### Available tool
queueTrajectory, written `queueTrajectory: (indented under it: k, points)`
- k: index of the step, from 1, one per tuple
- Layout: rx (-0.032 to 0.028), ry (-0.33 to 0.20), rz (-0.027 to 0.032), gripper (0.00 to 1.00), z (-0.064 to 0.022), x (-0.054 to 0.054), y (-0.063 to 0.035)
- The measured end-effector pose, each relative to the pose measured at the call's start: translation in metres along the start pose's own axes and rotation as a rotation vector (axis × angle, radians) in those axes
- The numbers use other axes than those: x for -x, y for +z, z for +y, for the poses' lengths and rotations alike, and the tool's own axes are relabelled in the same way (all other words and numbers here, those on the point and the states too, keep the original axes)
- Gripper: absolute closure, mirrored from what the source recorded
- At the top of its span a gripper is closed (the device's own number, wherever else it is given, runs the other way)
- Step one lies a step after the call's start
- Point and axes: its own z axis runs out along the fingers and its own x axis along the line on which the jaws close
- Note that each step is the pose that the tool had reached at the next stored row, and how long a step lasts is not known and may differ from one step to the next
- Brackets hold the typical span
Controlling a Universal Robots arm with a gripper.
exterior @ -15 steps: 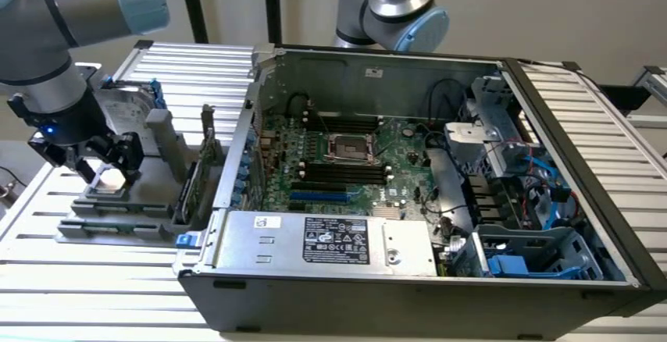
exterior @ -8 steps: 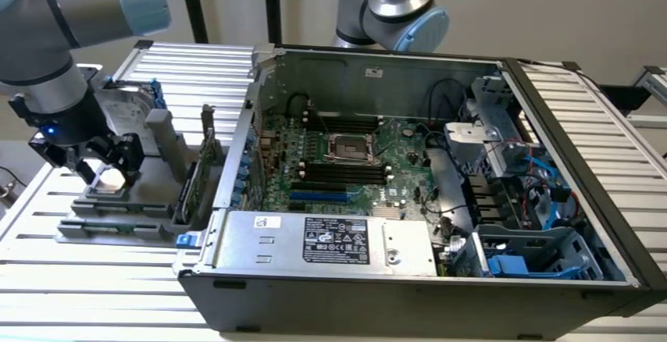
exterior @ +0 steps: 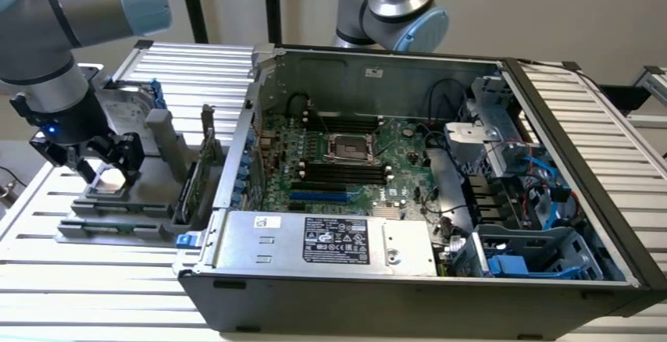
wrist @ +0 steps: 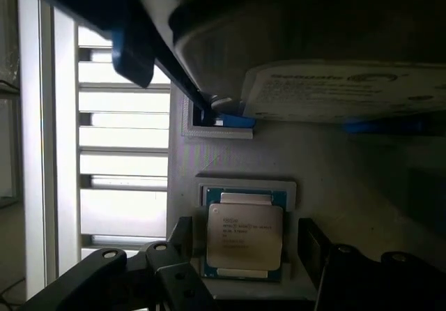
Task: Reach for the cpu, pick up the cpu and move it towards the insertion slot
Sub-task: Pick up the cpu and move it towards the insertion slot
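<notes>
Tabletop: white slats [exterior: 94, 279] before a plain pale wall, carrying an open computer case and, to the exterior view's left of it, a grey parts holder
Computer case [exterior: 583, 123]: lies on its side with the cover off, so the green board faces up and can be reached from above
Socket [exterior: 349, 148]: a shiny square frame with a dark centre on that board, bare and open; well apart from the arm
Holder [exterior: 115, 221]: a moulded block with a recess for each part, which keeps them at fixed spots for picking
Hard drive [wrist: 341, 91]: stands in the holder just beside the chip's recess
Chip [wrist: 244, 236]: lies flat in its shallow recess, metal top up, squared to the recess walls; not lifted
Pincer [exterior: 109, 176]: hangs straight down over the holder, spread, one finger on each side of the chip with a sliver of gap at both edges, so it looks lined up to close on two opposite sides
Stage: the reach looks all but done; the grip is not yet made, and the chip is nowhere near the socket
</notes>
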Motion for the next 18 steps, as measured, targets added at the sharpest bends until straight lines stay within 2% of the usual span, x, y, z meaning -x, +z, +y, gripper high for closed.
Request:
queueTrajectory:
  k: [7, 10, 11, 18]
  points:
    - [-0.0001, 0.003, 0.0006, 0.29, 0.0002, -0.0001, 0.0001]
    - [-0.0004, 0.003, 0.0007, 0.31, 0.0001, 0.0, 0.0002]
    - [-0.0006, 0.004, 0.001, 0.38, 0.0001, -0.0001, 0.0002]
    - [-0.0033, 0.004, 0.0043, 0.38, 0.0001, -0.0001, 0.0]
